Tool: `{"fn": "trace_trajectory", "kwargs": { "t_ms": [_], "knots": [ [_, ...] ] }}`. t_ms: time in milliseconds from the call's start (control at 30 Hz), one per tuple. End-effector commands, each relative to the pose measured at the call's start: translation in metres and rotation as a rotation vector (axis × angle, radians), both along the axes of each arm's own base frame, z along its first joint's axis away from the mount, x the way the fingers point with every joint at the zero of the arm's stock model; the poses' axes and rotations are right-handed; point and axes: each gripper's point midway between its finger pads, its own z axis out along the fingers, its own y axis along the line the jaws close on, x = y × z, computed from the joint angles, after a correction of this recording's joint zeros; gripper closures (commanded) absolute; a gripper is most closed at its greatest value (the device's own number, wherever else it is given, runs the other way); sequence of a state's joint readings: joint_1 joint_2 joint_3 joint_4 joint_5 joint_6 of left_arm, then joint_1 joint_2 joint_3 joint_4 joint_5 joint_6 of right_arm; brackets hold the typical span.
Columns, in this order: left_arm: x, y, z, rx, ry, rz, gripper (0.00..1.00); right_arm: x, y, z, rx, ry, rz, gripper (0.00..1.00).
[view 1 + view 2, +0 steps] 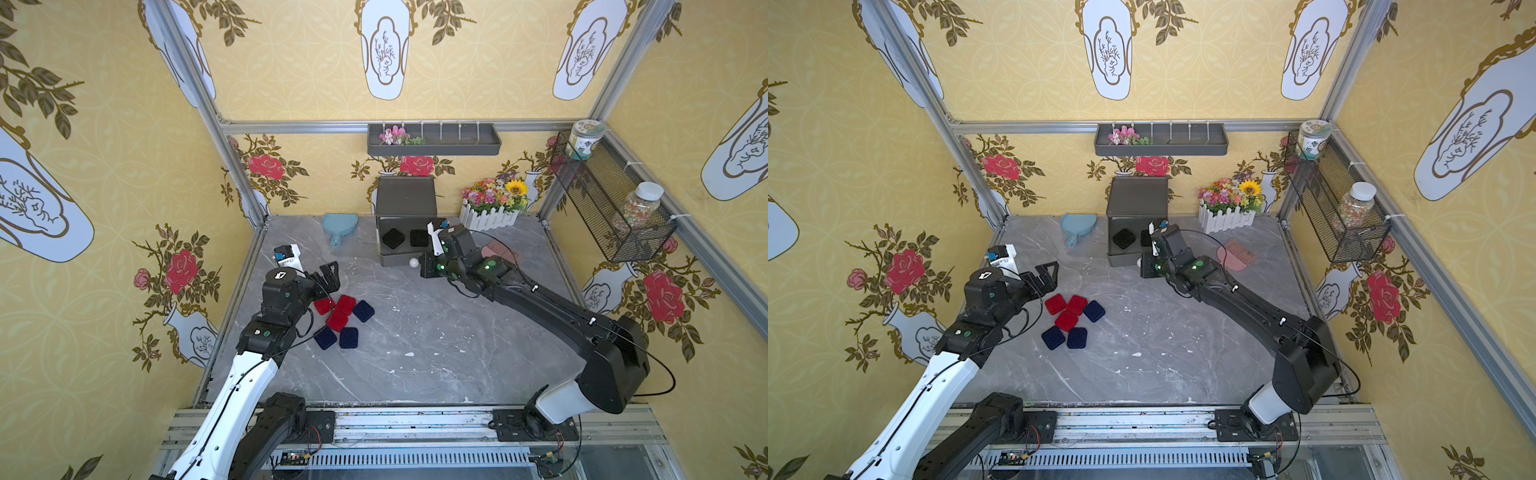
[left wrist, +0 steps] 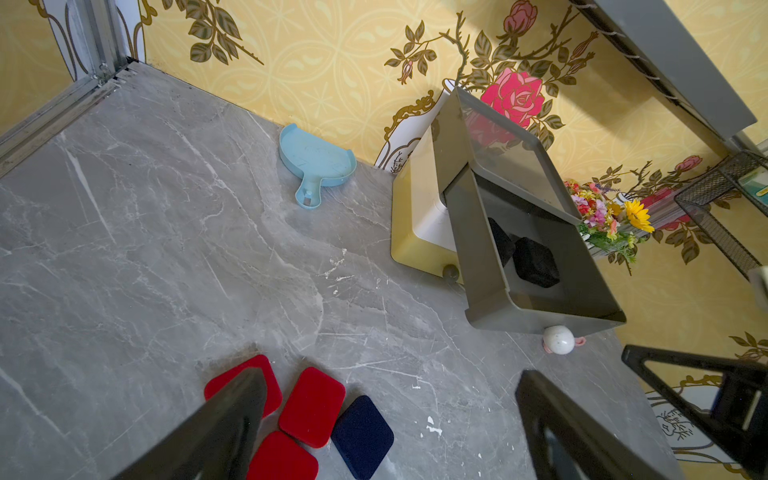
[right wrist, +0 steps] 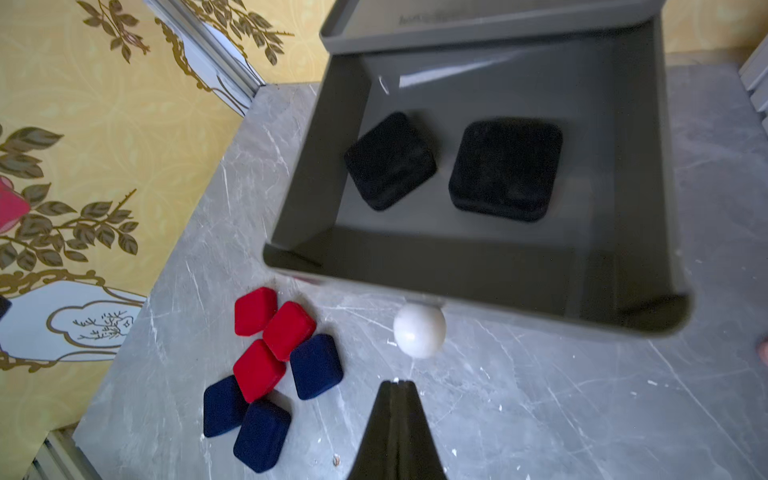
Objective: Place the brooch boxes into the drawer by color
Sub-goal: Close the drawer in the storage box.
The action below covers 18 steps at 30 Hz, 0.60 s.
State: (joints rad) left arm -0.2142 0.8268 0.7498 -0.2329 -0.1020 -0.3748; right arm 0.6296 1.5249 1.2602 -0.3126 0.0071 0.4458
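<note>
Right wrist view gives you the clearest picture. The right gripper point(image 3: 397, 384) has its two fingers pressed together with nothing between them. It hangs just in front of the white knob point(image 3: 419, 336) of the dark grey drawer point(image 3: 457, 266) and does not seem to touch it. This drawer is pulled out. Inside lie a black box point(image 3: 390, 160) turned cornerwise and another black box point(image 3: 505, 169) lying square, near each other but apart.

The other cases wait on the table point(image 1: 415, 332) in one tight cluster, well apart from the drawer. There are three red boxes point(image 3: 289, 330) and three navy boxes point(image 3: 316, 365), each touching or slightly overlapping a neighbour. In a top view the left gripper point(image 1: 328, 277) is spread wide and empty, high over the table.

About handling, I judge these cases to be light, with a stiff shell under a soft velvet skin. The velvet should give good friction, so you need only a gentle squeeze. They are flat and low, so come down from above and close the fingers on two opposite straight sides, not on the rounded corners, where a case can turn out of the grip.

Because the cases lean on each other, begin with an outer one that has free sides. The navy one on the drawer side of the cluster looks the easiest. A finger pushed between two touching cases will probably shift the whole group. Which of the other drawers takes red and which takes navy, I cannot tell from here.
</note>
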Motion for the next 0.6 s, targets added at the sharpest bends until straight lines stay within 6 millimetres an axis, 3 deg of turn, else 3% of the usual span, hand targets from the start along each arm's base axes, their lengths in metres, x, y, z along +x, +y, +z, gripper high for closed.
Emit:
{"fn": "trace_trajectory", "kwargs": {
  "t_ms": [0, 200, 567],
  "knots": [
    [0.001, -0.001, 0.003, -0.009, -0.014, -0.001, 0.0, 0.004, -0.005, -0.007, -0.005, -0.012, -0.038, 1.0],
    [-0.001, 0.0, 0.003, -0.011, -0.02, 0.003, 0.0, 0.016, -0.005, -0.031, -0.058, 0.007, -0.058, 1.0],
    [-0.001, 0.0, 0.002, -0.013, -0.015, 0.0, 0.0, 0.045, 0.014, -0.035, -0.073, -0.017, -0.064, 1.0]
  ]
}}
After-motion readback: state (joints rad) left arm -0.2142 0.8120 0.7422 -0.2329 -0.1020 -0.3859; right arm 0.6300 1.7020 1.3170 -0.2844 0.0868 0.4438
